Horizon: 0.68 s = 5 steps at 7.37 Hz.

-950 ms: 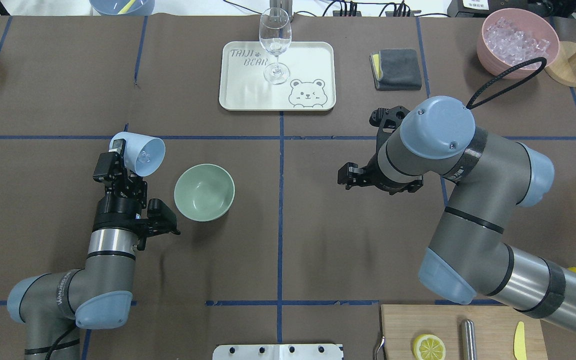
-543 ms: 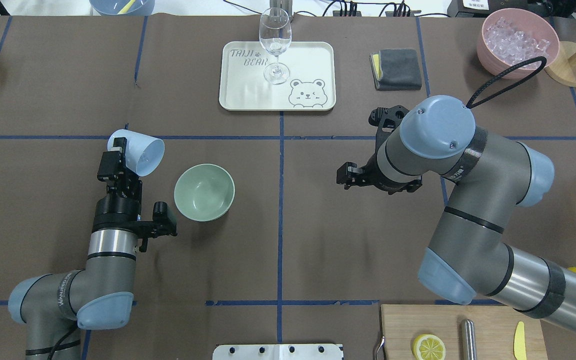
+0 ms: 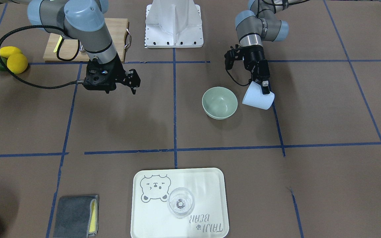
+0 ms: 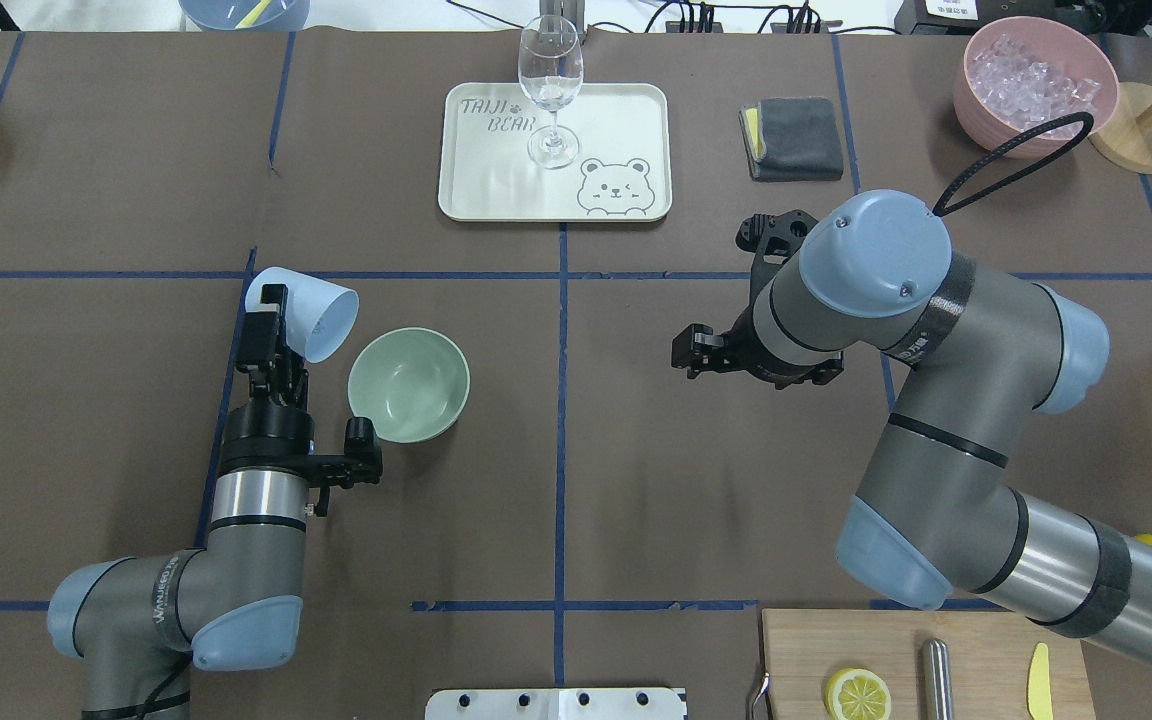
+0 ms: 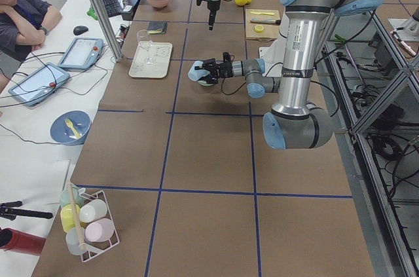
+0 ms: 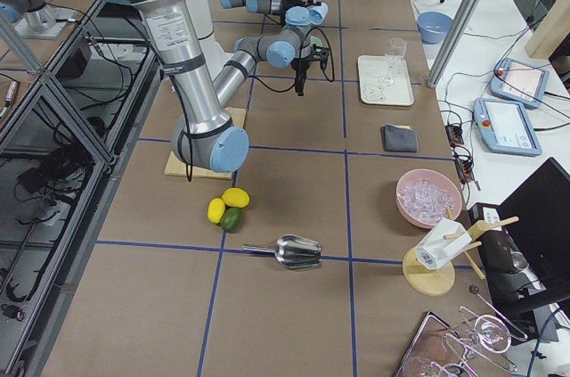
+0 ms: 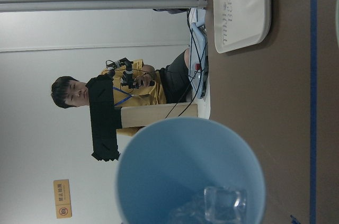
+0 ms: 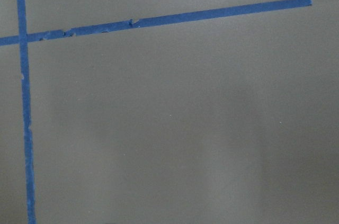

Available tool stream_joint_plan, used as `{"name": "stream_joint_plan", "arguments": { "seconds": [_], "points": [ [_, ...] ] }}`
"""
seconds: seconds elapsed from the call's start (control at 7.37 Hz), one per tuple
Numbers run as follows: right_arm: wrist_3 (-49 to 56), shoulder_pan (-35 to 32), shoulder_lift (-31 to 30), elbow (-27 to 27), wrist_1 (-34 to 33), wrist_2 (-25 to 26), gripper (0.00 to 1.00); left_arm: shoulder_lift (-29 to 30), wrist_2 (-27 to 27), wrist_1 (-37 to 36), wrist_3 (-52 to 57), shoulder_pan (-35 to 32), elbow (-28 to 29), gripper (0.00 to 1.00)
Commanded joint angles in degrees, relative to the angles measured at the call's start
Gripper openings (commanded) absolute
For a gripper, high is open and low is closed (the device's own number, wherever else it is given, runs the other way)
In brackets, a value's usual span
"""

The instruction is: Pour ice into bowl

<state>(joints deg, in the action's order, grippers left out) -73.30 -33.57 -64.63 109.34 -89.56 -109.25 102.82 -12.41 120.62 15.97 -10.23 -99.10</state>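
Left claw (image 4: 271, 305) is clamped on the blue cup (image 4: 311, 318), which is tipped on its side with its mouth toward the bowl (image 4: 408, 385). The ice (image 7: 222, 206) lies inside the cup against its low wall, and the bowl looks empty. Right claw (image 3: 133, 82) hangs well apart, jaws spread, holding nothing.

Risk for you to weigh: the cup's lip sits beside the bowl's rim, not clearly over it. More tilt could drop cubes short onto the bench (image 4: 636, 480). A fast tip could bounce cubes out, or the lip could nudge the bowl.

Even bright overhead light, soft shadows, sharp focus
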Motion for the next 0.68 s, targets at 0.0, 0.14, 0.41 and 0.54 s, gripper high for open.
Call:
{"name": "stream_joint_plan", "arguments": {
  "seconds": [0.0, 0.14, 0.41, 0.54],
  "points": [
    [-0.09, 0.00, 0.03, 0.08, 0.00, 0.00, 1.00, 0.62, 0.89, -2.85, 5.88, 0.12, -0.82, 0.00],
    [-0.53, 0.00, 0.03, 0.09, 0.00, 0.00, 1.00, 0.63, 1.59, -2.94, 6.53, 0.12, -0.48, 0.00],
    [-0.97, 0.00, 0.12, 0.09, 0.00, -0.09, 1.00, 0.63, 2.47, -2.94, 10.30, 0.30, -0.57, 0.00],
    [-0.97, -0.09, 0.12, 0.17, 0.00, -0.09, 1.00, 0.63, 3.26, -3.03, 12.84, 0.21, -0.74, 0.00]
  ]
}}
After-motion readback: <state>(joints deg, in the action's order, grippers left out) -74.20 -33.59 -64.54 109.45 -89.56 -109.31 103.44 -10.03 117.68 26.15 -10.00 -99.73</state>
